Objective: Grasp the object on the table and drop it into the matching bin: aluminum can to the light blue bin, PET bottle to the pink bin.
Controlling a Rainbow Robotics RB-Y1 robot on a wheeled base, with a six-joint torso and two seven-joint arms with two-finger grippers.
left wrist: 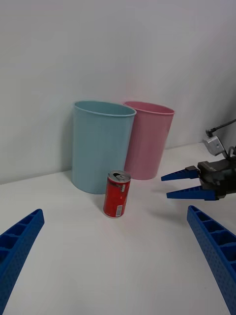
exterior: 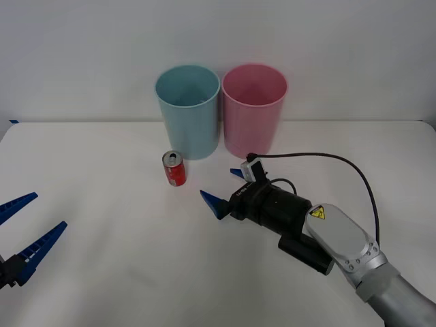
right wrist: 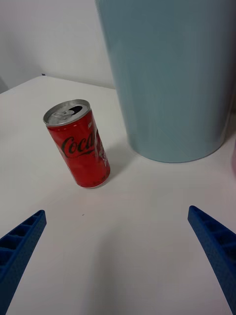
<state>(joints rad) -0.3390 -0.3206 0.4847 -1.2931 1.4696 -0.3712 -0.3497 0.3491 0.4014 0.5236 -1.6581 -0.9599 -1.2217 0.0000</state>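
Red and upright, the aluminum can (exterior: 174,169) stands on the table (exterior: 102,225) just before the light blue bin (exterior: 188,111), so your right gripper (exterior: 227,189) holds still, low over the table, fingers spread, while the left gripper (exterior: 20,231) waits open.

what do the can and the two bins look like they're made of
The can looks like thin metal: silver brushed top with a pull-tab opening, glossy red printed wall. The light blue bin and the pink bin look like moulded plastic: smooth, even-coloured walls with a soft sheen, though the look alone leaves that open.
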